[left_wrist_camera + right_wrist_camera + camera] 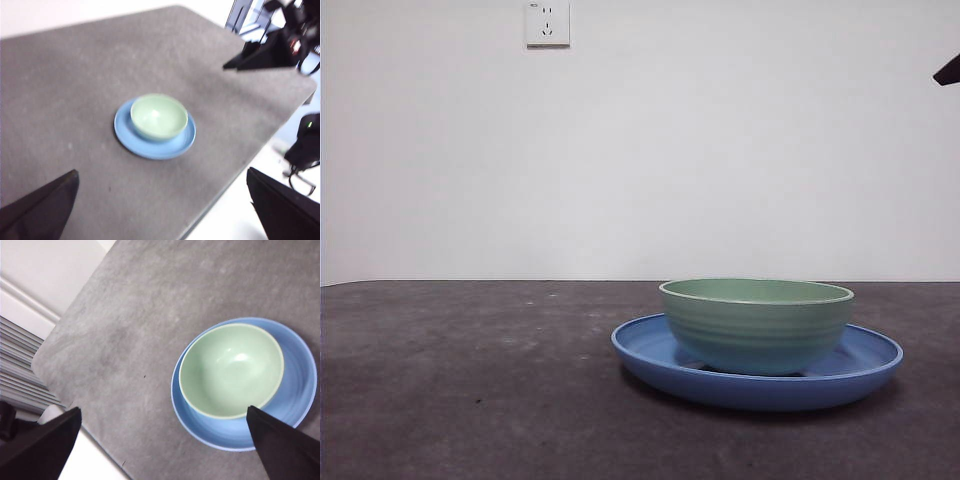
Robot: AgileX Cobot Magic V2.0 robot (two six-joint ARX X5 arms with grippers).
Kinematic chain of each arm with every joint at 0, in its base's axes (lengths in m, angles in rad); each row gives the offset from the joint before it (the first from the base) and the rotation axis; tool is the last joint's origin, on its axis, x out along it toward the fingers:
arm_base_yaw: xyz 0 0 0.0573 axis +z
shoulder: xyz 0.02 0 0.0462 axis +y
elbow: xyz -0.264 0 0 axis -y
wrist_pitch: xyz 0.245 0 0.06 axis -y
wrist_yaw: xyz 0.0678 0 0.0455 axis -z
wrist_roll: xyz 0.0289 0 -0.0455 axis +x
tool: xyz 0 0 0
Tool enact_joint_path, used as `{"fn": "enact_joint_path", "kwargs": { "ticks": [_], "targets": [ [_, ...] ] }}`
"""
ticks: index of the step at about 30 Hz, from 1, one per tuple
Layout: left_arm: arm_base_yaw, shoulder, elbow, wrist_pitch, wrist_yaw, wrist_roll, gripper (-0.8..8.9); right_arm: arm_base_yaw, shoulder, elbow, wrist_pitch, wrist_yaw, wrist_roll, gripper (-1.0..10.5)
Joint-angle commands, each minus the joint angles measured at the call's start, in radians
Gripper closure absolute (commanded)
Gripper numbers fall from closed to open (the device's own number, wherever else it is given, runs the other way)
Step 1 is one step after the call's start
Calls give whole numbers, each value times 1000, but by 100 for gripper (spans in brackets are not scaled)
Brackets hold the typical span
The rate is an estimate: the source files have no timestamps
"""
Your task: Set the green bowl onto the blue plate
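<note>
The pale mint-green bowl [757,322] stands upright and empty on the blue plate [650,352], off-centre toward one side of it. Both also show in the left wrist view, bowl [159,116] on plate [150,146], and in the right wrist view, bowl [231,370] on plate [300,385]. My left gripper [165,210] is open and empty, high above the table and away from the bowl. My right gripper [165,445] is open and empty, raised above the plate's side; it appears in the left wrist view [265,52] and as a black tip [948,70] in the front view.
The dark grey table [470,380] spreads around the plate. A white wall with a socket [547,22] stands behind. The table's edges [65,405] and the floor beyond show in the wrist views.
</note>
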Motion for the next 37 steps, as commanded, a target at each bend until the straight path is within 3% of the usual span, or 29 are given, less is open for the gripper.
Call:
{"fn": "enact_joint_path", "kwargs": {
  "ticks": [1, 11, 19, 32, 37],
  "targets": [
    [-8, -38, -65, 12, -4, -3, 232, 4, 4, 19, -5, -22, -11, 344],
    [-8, -62, -219, 39, -4, -1, 232, 4, 6, 19, -32, -11, 2, 345],
    [-8, -62, -219, 88, -4, 31, 232, 1, 47, 19, -98, 124, 109, 345],
    [-8, -62, -219, 88, -4, 35, 232, -85, 313, 19, -66, 142, 72, 406],
    [-8, -62, -219, 88, -4, 35, 232, -126, 447, 19, 3, 142, 44, 522]
  ]
}}
